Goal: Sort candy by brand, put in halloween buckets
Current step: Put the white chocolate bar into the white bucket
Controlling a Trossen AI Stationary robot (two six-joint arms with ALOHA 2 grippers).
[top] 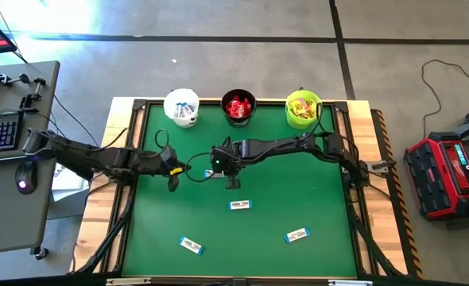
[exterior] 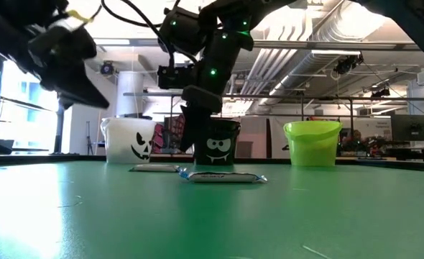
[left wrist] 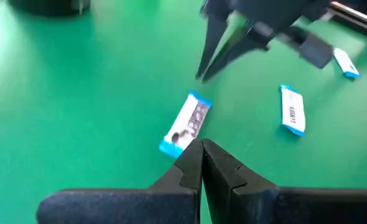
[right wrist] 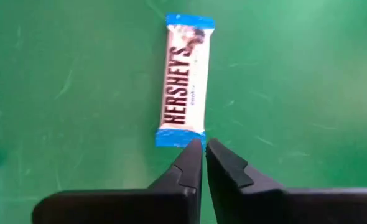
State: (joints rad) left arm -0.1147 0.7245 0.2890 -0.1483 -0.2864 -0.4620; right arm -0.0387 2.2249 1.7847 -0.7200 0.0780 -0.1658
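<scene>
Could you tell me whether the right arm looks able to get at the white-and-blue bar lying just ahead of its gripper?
Probably yes. The right gripper hangs shut right at the near end of the white-and-blue bar, which lies flat on bare green table with nothing over it. It would need to open first.

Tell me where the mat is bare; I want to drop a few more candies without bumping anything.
Free: the green mat's left and right margins, and its near strip between bars and. Crowded: the centre, where the left gripper and right gripper hover, and the white bucket, black bucket and green bucket.
</scene>
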